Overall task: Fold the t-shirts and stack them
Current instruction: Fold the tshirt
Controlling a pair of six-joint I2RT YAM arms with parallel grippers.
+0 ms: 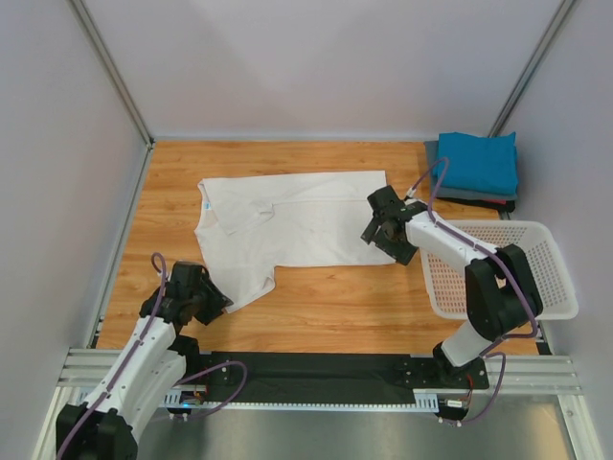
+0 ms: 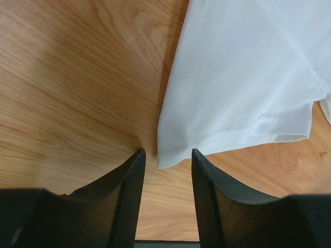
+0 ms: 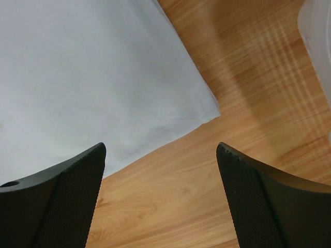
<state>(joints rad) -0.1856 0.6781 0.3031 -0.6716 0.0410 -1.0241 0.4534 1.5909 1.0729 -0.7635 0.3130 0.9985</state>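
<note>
"From above, where is the white t-shirt [image 1: 287,225]?"

"It lies flat on the wooden tabletop [image 1: 326,297], its far side already folded in, with the collar to the left. The teal t-shirt [image 1: 479,161] is folded on top of the dark grey t-shirt [image 1: 469,195] in the far right corner, behind the white basket [image 1: 551,287]."

"And the arms?"

"The left gripper [image 1: 215,299] is at the near sleeve. The right gripper [image 1: 376,228] is at the hem on the right side."

"What does the left wrist camera show?"

"Its jaws stand apart, not clenched. The sleeve corner [image 2: 173,152] lies just before the tips, not grasped."

"And the right wrist camera?"

"There the jaws are released wide and grasp nothing. They hang above the hem corner [image 3: 204,106] of the white cloth."
</note>
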